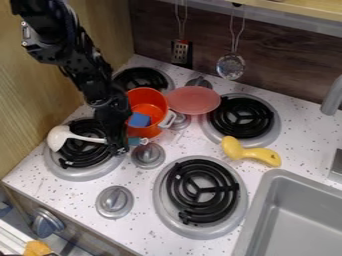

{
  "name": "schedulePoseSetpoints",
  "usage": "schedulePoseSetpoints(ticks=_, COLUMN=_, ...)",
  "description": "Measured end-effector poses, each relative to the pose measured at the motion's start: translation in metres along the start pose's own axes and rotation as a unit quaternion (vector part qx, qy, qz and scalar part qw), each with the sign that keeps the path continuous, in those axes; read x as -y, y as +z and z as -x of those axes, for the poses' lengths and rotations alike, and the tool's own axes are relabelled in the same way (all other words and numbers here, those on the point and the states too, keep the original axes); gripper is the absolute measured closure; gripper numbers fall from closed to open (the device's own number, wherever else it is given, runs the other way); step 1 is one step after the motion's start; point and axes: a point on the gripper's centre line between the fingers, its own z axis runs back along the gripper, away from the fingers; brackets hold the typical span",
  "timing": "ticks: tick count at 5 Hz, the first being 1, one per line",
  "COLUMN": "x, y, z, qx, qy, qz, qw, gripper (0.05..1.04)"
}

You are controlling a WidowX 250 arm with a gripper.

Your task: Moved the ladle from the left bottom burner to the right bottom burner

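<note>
The ladle (59,137) spanned the left bottom burner (80,173); the gripper (119,145) hung over the burner's right side (jaws wide or narrow, I couldn't tell).

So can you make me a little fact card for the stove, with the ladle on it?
ladle: white, round-bowled, over the left bottom burner
robot: black two-finger gripper, at the ladle's handle
job done: no, the ladle isn't at the right bottom burner
pot: orange, round; blue block inside
near pot: flat pink disc
</note>
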Motion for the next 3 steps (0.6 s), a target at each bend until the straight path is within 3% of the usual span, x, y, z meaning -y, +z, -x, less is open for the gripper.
schedulePoseSetpoints(ticks=1, x=-0.0014, y=-0.0015, z=0.0022, qx=-0.001, qy=0.008, qz=-0.014, qw=0.9999, gripper=0.694)
schedulePoseSetpoints(ticks=2, x=-0.0009, y=-0.0020, z=0.0021, qx=-0.008, qy=0.001, qz=-0.022, qw=0.9997, gripper=0.812)
schedulePoseSetpoints(ticks=3, x=0.0031, y=-0.0001, z=0.0029, qx=-0.023, qy=-0.005, qz=-0.011, qw=0.9997, gripper=0.827)
